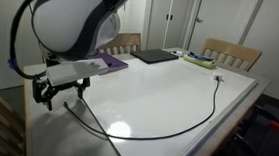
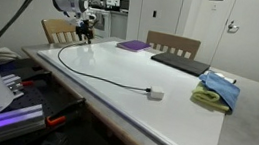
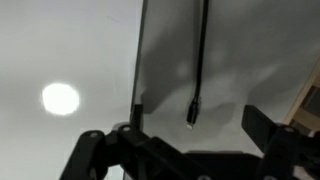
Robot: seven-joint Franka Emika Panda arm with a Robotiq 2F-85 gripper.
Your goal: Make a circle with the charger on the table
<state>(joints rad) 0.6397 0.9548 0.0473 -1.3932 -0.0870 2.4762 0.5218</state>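
While the gripper [image 1: 60,90] hung with its jaws spread and empty over one plug end of the charger [image 3: 200,60], which lay in an open arc across the table [image 1: 168,95], closing off-centre could have nudged the thin cable aside and missed it.

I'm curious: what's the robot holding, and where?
Nothing. The tool is open above the plug end of the charger cable, which lies on the table.
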